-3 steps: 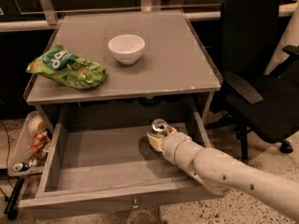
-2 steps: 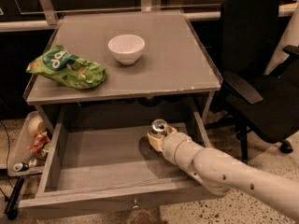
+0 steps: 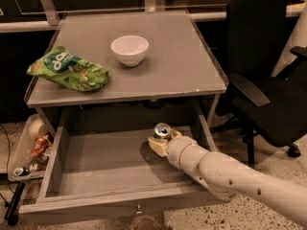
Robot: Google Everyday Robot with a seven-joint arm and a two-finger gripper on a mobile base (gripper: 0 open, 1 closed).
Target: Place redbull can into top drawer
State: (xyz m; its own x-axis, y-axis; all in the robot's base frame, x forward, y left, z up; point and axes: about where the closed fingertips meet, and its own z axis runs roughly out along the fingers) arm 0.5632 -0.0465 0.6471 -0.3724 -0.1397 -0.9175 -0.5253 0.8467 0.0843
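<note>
Because the arm (image 3: 230, 176) reaches in from the lower right of the frame, its smooth cream shell hides part of the gripper (image 3: 164, 139), which sits low in the right half of the open drawer (image 3: 96, 164), just below centre frame. Its two pale fingers (image 3: 156, 145) are opening beside the can (image 3: 162, 130), whose round silver top shows just above them. The can stands upright inside the drawer, though whether it touches the floor I cannot tell.

Such a can is probably light, with thin metal walls that are stiff enough but dent under a hard squeeze. Its painted skin looks slick, and being slim and tall it would tip easily. A hold across the middle of the body seems safest.

The drawer is shallow, flat-bottomed grey wood with a matte grain and a small knob (image 3: 139, 207) at front centre. Above it, the grey table (image 3: 182, 66) carries a crinkled, glossy green bag (image 3: 69, 71) at left and a smooth white bowl (image 3: 129, 49) further back. A black padded chair (image 3: 268, 90) stands at right.
</note>
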